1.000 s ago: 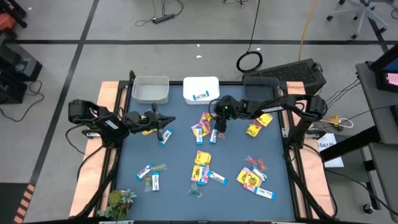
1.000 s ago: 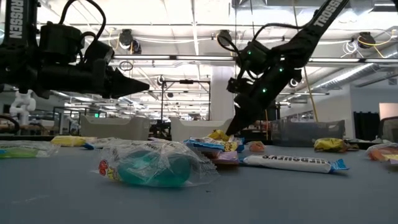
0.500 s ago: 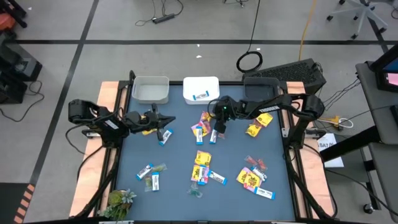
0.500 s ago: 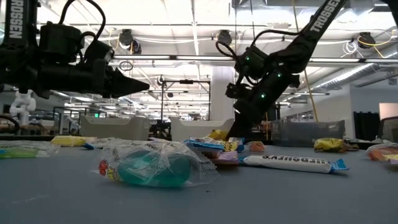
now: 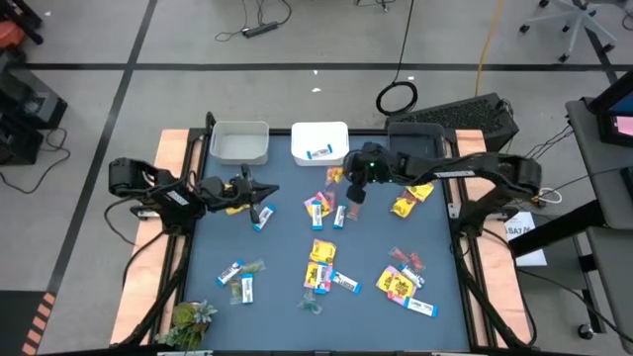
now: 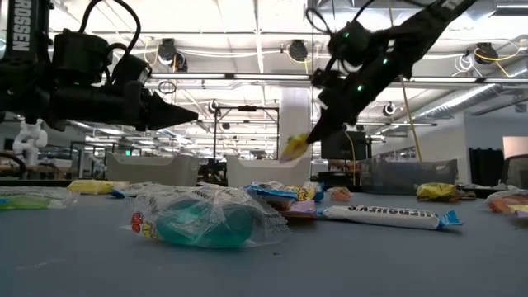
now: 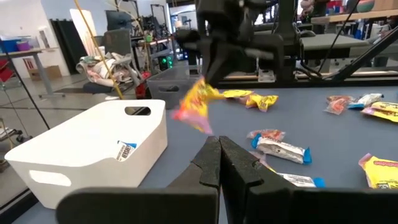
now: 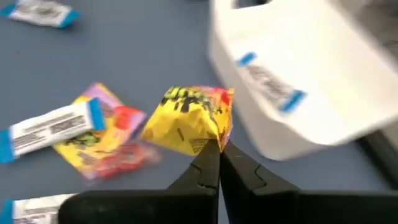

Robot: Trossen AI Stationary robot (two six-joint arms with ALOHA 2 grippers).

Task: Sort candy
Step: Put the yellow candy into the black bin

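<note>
Sorting candy, carry phase. We see the right gripper [image 5: 354, 194] raised off the table, its fingers pinched fully together on the corner of a yellow packet [image 8: 189, 127] with red print, which dangles below the tips in the low view [image 6: 294, 146]. From the table's centre the held packet sits at about 1 o'clock, just short of the white bin [image 5: 318, 141], which lies at 12 o'clock and already contains one blue-and-white bar [image 5: 319, 151]. A grey bin [image 5: 240, 142] stands at roughly 11 o'clock and a dark bin [image 5: 415, 138] at roughly 1 o'clock. The left gripper [image 5: 259, 189] hovers at 9 o'clock with its fingers pressed shut and nothing between them.

The remaining candy [image 5: 321, 265] lies scattered from the centre toward 5 o'clock, with more pieces near 2, 7, 10 and 12 o'clock.

We judge the grip to be thin, a hold on wrapper edge only. To do this step well we would keep the transfer smooth, avoid sudden wrist turns that swing the packet, clear the bin rim before descending, and release only when the packet hangs inside the walls. Since the white bin holds a bar, we would confirm which bin suits yellow packets.
</note>
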